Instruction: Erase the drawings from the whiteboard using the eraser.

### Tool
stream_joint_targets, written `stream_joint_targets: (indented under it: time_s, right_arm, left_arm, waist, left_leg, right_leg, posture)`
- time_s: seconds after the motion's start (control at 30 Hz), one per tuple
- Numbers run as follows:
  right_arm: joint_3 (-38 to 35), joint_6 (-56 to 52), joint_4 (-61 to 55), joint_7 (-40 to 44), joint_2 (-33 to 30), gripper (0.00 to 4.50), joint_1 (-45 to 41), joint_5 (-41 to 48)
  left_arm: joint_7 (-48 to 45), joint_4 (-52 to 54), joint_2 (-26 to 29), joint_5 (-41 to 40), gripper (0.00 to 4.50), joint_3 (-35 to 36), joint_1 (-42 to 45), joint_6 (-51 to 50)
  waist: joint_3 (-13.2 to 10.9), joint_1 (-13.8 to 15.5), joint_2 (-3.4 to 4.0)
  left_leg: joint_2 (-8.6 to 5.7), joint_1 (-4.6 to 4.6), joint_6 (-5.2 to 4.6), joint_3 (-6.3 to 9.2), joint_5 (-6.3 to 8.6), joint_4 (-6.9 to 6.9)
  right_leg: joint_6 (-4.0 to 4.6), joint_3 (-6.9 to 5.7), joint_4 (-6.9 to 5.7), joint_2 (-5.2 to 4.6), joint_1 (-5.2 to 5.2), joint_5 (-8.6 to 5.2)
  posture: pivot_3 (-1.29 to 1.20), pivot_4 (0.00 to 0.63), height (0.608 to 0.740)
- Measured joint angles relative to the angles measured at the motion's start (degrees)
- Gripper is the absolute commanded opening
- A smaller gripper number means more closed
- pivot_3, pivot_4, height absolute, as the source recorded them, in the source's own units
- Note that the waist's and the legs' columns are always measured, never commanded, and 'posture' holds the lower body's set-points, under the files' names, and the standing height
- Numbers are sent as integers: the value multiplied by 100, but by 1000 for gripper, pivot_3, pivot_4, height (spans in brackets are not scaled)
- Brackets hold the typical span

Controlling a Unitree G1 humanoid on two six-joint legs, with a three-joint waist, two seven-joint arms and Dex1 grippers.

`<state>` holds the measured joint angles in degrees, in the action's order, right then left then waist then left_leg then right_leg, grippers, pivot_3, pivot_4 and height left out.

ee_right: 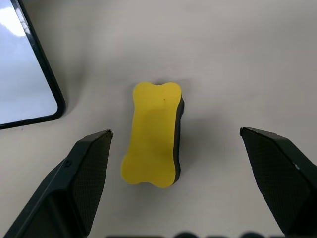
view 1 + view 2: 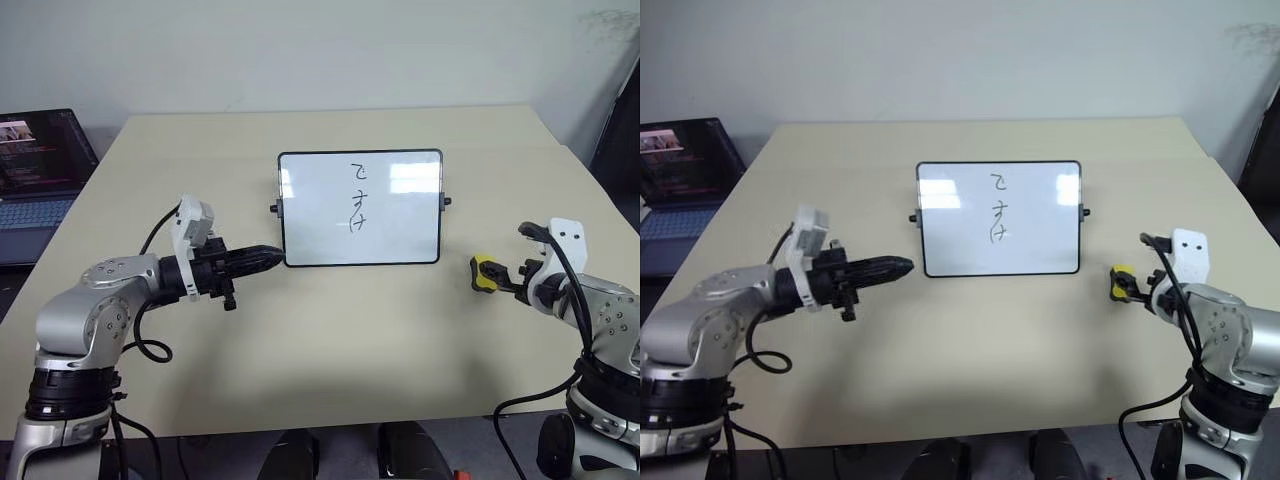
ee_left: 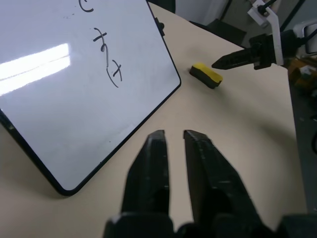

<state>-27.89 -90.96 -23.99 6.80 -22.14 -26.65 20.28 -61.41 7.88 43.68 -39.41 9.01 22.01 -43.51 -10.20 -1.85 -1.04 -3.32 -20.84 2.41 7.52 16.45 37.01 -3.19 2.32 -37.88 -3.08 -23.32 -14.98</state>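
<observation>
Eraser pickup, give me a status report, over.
Right gripper open wide, straddling the eraser, no contact yet. Left gripper slightly open, empty, near the whiteboard. Drawings intact. Nothing in the way.

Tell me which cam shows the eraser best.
Right wrist view: the eraser lies flat on the table, whole yellow top visible, between the open right gripper fingers, untouched. Head views show it small, partly hidden by that gripper. Left wrist view shows it small, beyond the whiteboard.
</observation>
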Motion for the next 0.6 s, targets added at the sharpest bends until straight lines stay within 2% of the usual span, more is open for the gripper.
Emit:
stream_joint_targets:
  time_s: [0.23, 0.27, 0.6]
  right_arm:
    - [47, -79, 11, 21, 2, 4500, -118, -131]
    - [55, -102, 11, 18, 9, 4500, -146, -139]
    - [179, -111, 72, -176, 96, 4500, -237, -330]
  left_arm:
    - [-534, -457, 116, 63, 4240, -252, 303, 48]
    - [-618, -516, 121, 78, 4451, -273, 341, 91]
    - [-1337, -1198, 255, 629, 4451, -722, 558, 779]
  waist:
    - [0, -6, 0]
    - [0, -4, 0]
    - [0, -4, 0]
  left_leg:
    - [0, 0, 0, -1, 0, -1]
    - [0, 0, 0, 0, 0, 0]
    - [0, -2, 0, 0, 0, -2]
  right_leg:
    - [0, 1, -1, 2, -2, 0]
    - [0, 0, -1, 2, -2, 0]
    - [0, 1, -1, 1, -6, 0]
  posture:
    - [0, 150, 740]
    - [0, 150, 740]
    - [0, 150, 740]
